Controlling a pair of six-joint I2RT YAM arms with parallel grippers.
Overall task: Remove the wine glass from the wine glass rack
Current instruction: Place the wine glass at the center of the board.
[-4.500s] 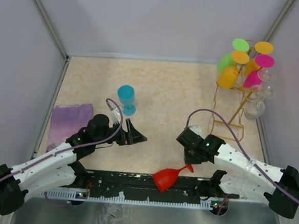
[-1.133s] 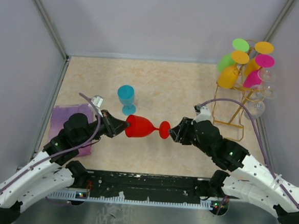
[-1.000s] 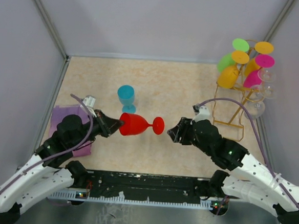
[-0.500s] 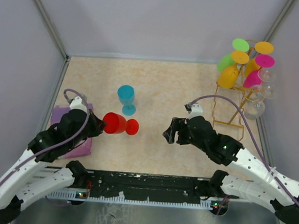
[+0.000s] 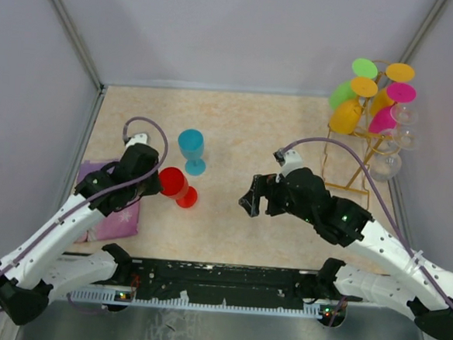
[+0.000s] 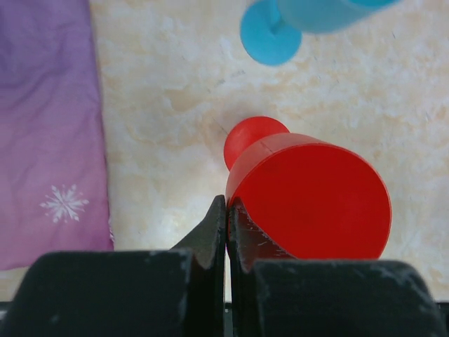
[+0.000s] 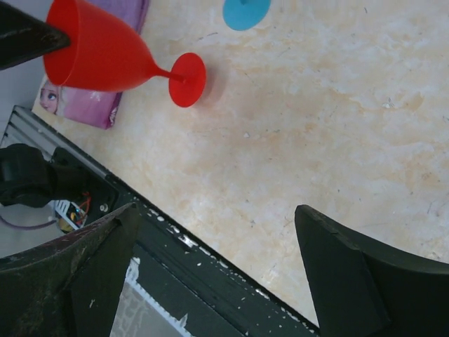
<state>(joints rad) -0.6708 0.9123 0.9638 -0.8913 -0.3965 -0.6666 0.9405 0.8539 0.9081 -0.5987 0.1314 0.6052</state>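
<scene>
Wine glass (image 5: 172, 185) rim clamped in left hand (image 6: 226, 217) | right hand (image 5: 254, 197) apart, empty | blue glass (image 5: 191, 149) just beside | rack (image 5: 361, 134) well apart

Purple cloth (image 6: 49, 105) (snowflake-printed) lies on table (image 6: 175, 70).

Far right corner of counter (image 5: 245, 132): rack (image 5: 367, 131), with hung glasses (image 5: 347, 115) on its upper rails. Left edge: cloth (image 5: 122, 219), flat on the counter. Just right of the cloth: wine glass (image 5: 173, 183), leaning a little, rim pinched between left fingers (image 6: 210, 235), foot toward the near right. Just behind it: second glass (image 5: 190, 146), upright, apart from it. Centre right, well apart from wine glass and rack: right fingers (image 7: 344, 267), above bare counter. Near edge: rail (image 5: 227, 279), before all else.
</scene>
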